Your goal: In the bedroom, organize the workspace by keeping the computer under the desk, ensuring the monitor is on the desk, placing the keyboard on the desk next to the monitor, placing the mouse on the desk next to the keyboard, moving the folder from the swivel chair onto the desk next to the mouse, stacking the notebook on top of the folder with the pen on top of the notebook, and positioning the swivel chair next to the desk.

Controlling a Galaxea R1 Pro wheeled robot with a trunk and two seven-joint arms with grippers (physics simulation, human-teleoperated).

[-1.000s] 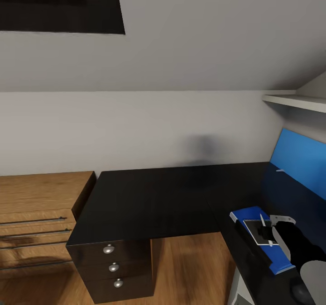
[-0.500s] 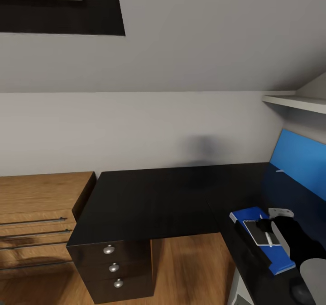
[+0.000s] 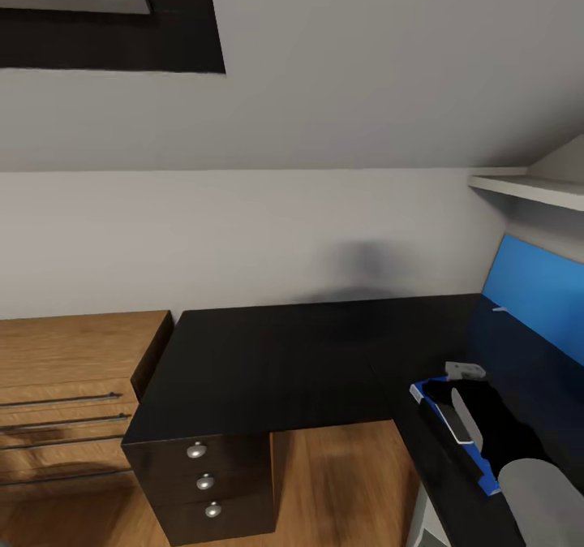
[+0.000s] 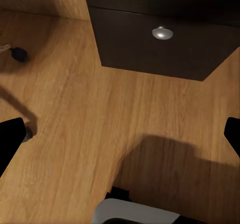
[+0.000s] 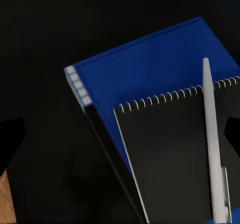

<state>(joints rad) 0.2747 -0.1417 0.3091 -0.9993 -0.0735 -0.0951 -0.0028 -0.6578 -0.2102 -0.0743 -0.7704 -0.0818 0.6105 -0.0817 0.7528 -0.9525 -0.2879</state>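
Right gripper [image 5: 120, 134]: I see one, both fingertips spread wide apart at the edges of its wrist view, holding nothing, hovering over the stack.
Pen [image 5: 212, 144]: one, white, lying lengthwise on top of the notebook, clear of my fingers.
Notebook [image 5: 170, 154]: one, dark cover with a white spiral edge, lying flat on the folder.
Folder [image 5: 145, 69]: one, bright blue, black spine, flat on the desk; in the head view my right arm [image 3: 499, 437] covers most of it and only its blue edge [image 3: 442, 417] shows.
Left gripper [image 4: 120, 139]: one, fingertips well apart and empty, hanging over the wooden floor [image 4: 75, 124].
Desk [image 3: 276, 360]: one L-shaped black top; the stack sits on its right-hand wing.
Drawer knobs [image 3: 195, 450]: I count three silver ones in a column on the black drawer unit; one [image 4: 162, 33] is visible from the left wrist.
Dresser [image 3: 69, 385]: one, light wood, just beside the desk's left end.
Blue wall panel [image 3: 535, 287]: one, behind the right wing.
Shelf [image 3: 527, 190]: one white, above that panel.
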